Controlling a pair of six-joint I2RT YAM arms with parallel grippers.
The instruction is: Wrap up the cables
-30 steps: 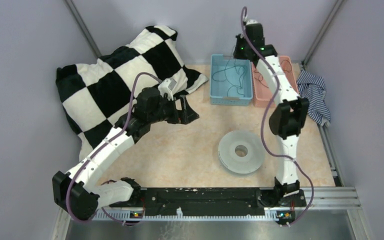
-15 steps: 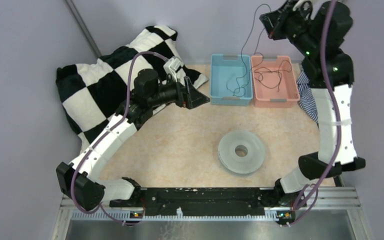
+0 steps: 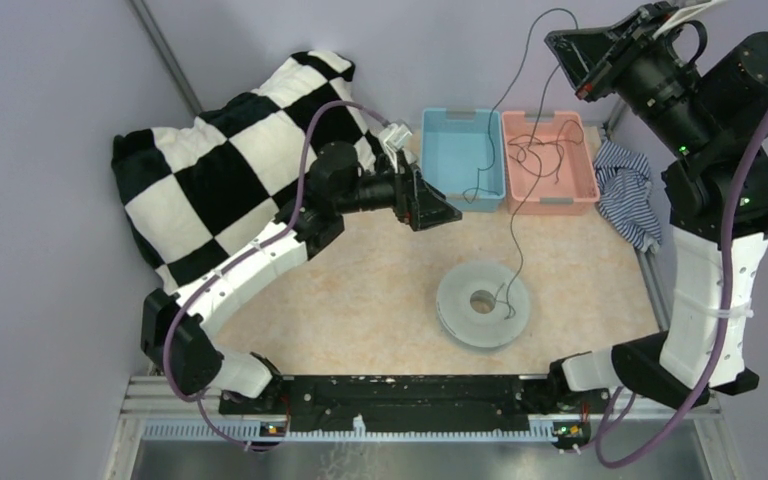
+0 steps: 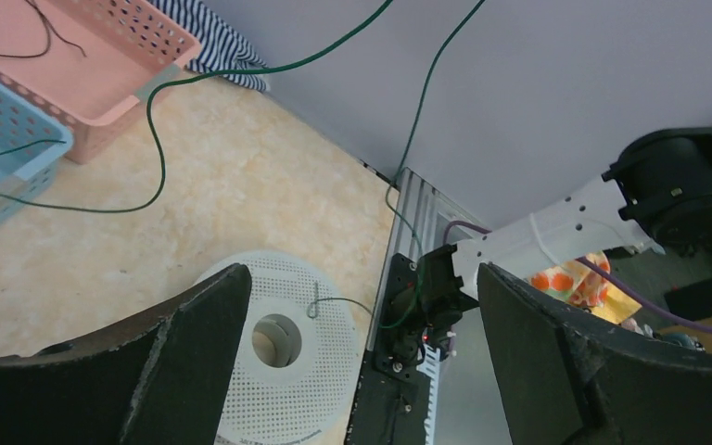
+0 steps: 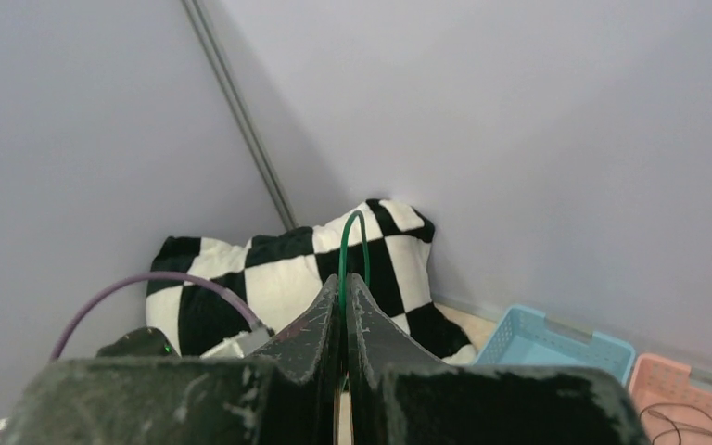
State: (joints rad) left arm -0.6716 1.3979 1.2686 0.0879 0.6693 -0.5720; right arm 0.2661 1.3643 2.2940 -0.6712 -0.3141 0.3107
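— Look up over the far right corner: the right fingers (image 5: 329, 320) are pinched tight on a thread-thin dark cable (image 5: 344, 246), with a little loop poking out above the tips.

— Where's the rest of it?

— Draped down. One strand drops into the blue basket (image 3: 460, 203) at the far edge. Another hangs to the pale spool (image 3: 457, 300) lying flat toward the near right of the desk (image 3: 360, 290), and its tip seems to rest by the hole. There's more cable in a loose tangle (image 3: 545, 150) in the pink basket (image 3: 550, 205) beside the blue one.

— And the left fingers (image 4: 195, 343)?

— Spread wide with nothing between them, hovering just left of the blue basket and aimed level to the right.

— How will that wire behave?

— Featherweight and limp, I'd say, and probably slick, so it'll sway and slide. The best bet is a fingertip pinch on the free-hanging stretch between the baskets and the spool, where there's air all round it. Flat on the desk, it'd be hard to get under.

— Risks?

— It could snag on the basket mesh, or drag the tangle out with it.

— And the room?

— The desk top is mottled beige and looks smooth, with plain lilac-grey walls closing in on three sides. A black-and-white checked cushion (image 3: 230, 160) fills the far left corner, and a striped cloth (image 3: 628, 190) is bunched at the far right edge.
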